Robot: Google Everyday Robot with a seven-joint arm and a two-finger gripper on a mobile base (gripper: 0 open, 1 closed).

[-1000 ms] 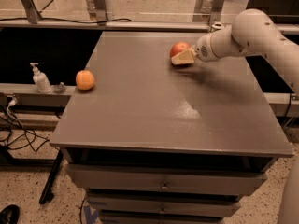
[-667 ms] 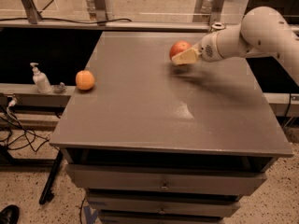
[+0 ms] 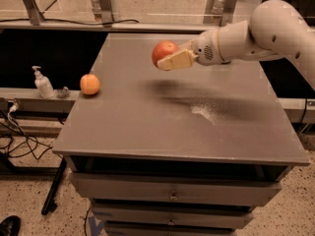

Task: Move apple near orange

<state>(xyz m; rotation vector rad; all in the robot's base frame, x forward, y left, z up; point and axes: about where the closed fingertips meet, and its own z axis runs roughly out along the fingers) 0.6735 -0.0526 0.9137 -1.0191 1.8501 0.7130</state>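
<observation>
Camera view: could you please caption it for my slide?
Pincer holds the apple above the table, orange resting at its left edge.

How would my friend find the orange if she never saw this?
Start at the big grey table and go to its left edge, about halfway back. The orange sits there alone, near a soap bottle on the ledge beside it. It is smaller and paler than the red apple, which the gripper holds above the table's far middle.
</observation>
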